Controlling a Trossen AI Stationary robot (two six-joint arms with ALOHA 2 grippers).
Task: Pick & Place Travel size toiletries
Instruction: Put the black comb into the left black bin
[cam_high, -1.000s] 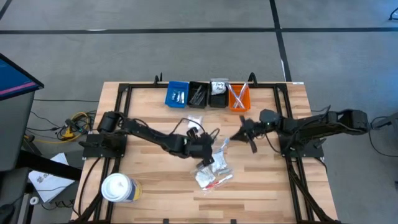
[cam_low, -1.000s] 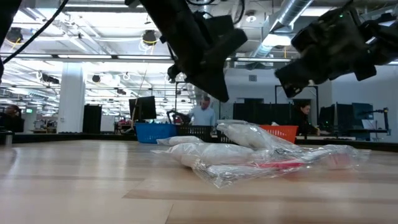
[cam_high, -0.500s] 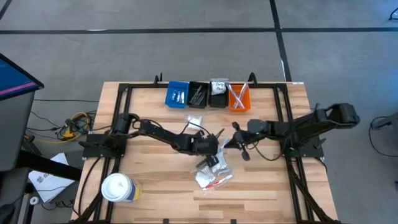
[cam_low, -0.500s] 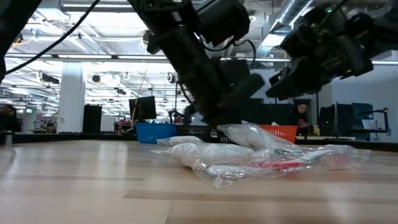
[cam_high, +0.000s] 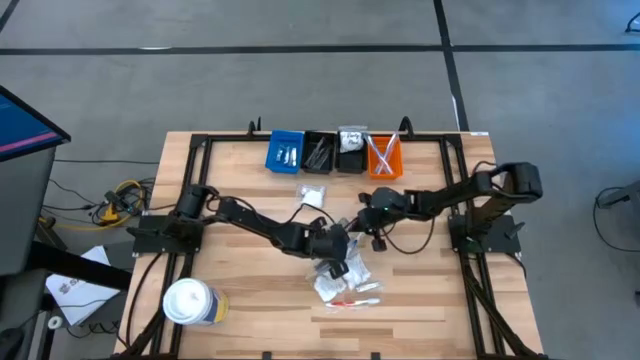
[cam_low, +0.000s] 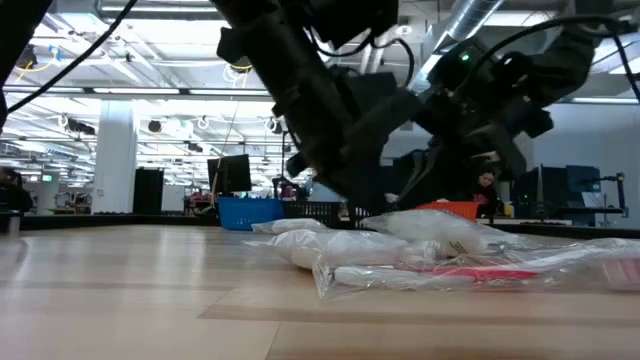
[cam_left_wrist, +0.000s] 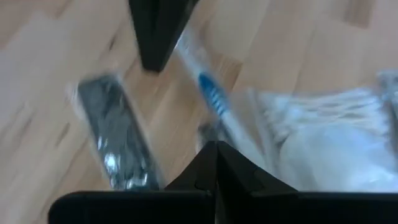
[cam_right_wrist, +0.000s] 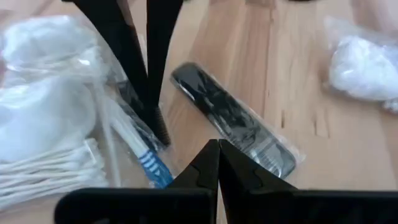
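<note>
No writing reads clearly anywhere; the big white tub (cam_high: 189, 301) at the table's (cam_high: 240, 190) near left corner has a yellow label, but its text is too small to make out.

Both arms are down over the middle of the pale wooden table. The left gripper (cam_high: 338, 247) sits at the upper edge of the toiletries pile (cam_high: 345, 282), fingers pressed shut with nothing between them. The right gripper (cam_high: 362, 213) comes in from the other side, just beside the left one, its fingers also closed tight and empty.

The pile itself is crinkly clear plastic: soft white sachets, a bundle of cotton swabs (cam_right_wrist: 43, 171) in a bag, and a slim red stick (cam_high: 352, 299) lying at its near edge. In the low view the wrappers (cam_low: 440, 262) lie flat and glossy on the wood. Between the two grippers lies a black comb (cam_right_wrist: 233, 119) in a clear sleeve, flat on the boards, and close by it a white toothbrush with a blue-patterned handle (cam_right_wrist: 147, 163), also wrapped. The left wrist view shows the same comb (cam_left_wrist: 115, 138) and toothbrush (cam_left_wrist: 211, 102) just ahead of its closed fingertips. One more white sachet (cam_high: 313, 194) lies apart, towards the bins.

Along the far edge stand four small rectangular bins in a row, touching: a blue bin (cam_high: 285, 151) with white packets, a black bin (cam_high: 319, 152) with dark combs, another black bin (cam_high: 351, 150) with white sachets, and an orange bin (cam_high: 384, 157) with pale sticks.
</note>
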